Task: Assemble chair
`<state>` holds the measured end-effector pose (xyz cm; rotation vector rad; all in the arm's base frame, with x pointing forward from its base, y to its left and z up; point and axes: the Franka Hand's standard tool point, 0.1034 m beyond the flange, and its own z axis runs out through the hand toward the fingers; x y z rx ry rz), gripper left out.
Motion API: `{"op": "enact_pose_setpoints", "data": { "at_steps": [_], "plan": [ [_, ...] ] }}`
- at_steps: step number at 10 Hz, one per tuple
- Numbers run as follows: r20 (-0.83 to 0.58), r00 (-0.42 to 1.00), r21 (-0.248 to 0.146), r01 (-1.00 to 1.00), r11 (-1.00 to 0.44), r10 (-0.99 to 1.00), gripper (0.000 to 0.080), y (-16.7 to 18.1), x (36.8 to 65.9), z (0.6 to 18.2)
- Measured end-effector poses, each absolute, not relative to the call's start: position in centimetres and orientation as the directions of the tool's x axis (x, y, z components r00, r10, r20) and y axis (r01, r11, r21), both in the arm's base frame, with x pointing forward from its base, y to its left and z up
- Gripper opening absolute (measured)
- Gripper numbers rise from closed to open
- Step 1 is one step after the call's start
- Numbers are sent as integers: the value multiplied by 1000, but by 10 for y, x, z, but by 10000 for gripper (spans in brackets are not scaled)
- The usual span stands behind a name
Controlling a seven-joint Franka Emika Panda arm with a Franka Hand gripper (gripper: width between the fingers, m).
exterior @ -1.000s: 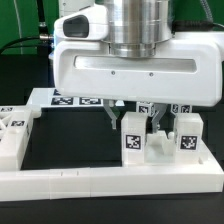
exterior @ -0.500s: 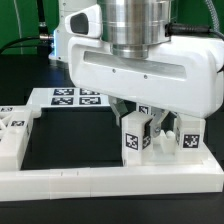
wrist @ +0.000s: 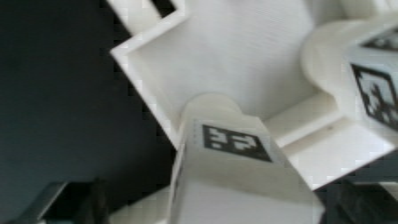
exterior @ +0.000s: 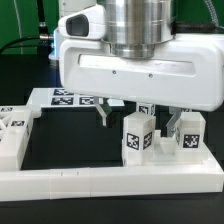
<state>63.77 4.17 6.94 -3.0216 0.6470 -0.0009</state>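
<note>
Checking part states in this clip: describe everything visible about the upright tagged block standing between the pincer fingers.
The upright tagged block is a white, plastic-looking rectangular post bearing a black-and-white square tag on its front. It stands vertical between the fingers of the open pincer, a gap on each side. The white rail in front hides its foot; a similar block stands at the exterior view's right.

The black table [exterior: 60, 140] carries a long white rail [exterior: 100, 182] along its near side. Just behind the rail, toward the exterior view's right, a tagged white block [exterior: 137, 142] stands upright with a second block [exterior: 188, 135] beside it. A low tagged part [exterior: 12, 135] lies at the exterior view's left. The marker board [exterior: 75, 97] lies flat farther back.
</note>
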Motion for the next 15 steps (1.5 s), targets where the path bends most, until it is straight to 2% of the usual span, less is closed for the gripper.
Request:
{"op": "enact_pose_setpoints", "data": {
  "at_steps": [3, 5, 9, 13, 15],
  "plan": [
    [2, 984, -45, -180, -983, -180, 649, 42, 637, 69],
    [13, 999, -19, 33, -999, 33, 649, 43, 638, 68],
    [16, 953, 1, 304, -953, 303, 649, 40, 638, 67],
    [7, 907, 19, 420, -907, 420, 623, 38, 638, 67],
    [7, 916, 19, 400, -916, 400, 285, 38, 638, 67]
  ]
}}
